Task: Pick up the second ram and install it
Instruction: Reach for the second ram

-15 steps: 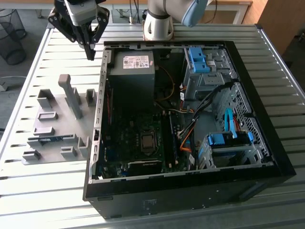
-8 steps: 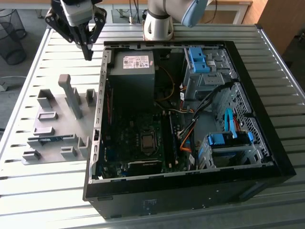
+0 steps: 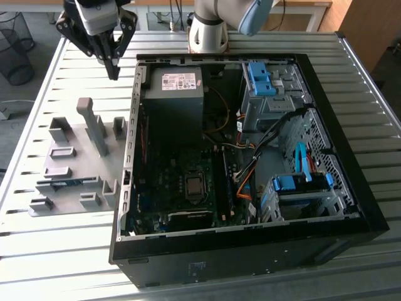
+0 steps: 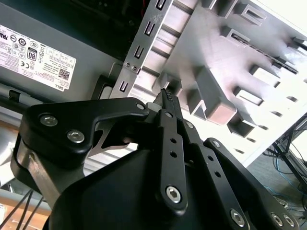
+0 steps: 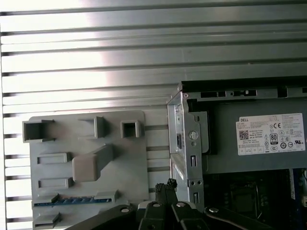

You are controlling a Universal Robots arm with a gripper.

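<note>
1. The gripper hangs over the slatted table, just outside the open computer case, beside the case corner nearest the power supply. Its two fingers are drawn together to a point with nothing between them. The first wrist view shows the gripper the same way.
2. The second ram has not been picked up. It sits outside the case in the grey holder plate, which rests on the table just beside the case's long side wall. It occupies a slot at the end of the plate towards the case end away from the power supply.
3. In the first wrist view the second ram shows as a thin blue strip between small grey blocks of the holder plate. It appears to stand on its long edge.
4. The gripper is well apart from the stick, offset along the case wall towards the power supply end.
5. By judgement, the stick is light, stiff and thin, but fragile, and its smooth flat faces could slip or let it tilt between the fingers.
6. The soundest hold looks to be across the two flat faces near the middle of the upper edge. That spot is clear of the holder's blocks and away from the contact edge.
7. Inside the case the motherboard lies exposed. Whether a memory slot stands free cannot be told.
</note>
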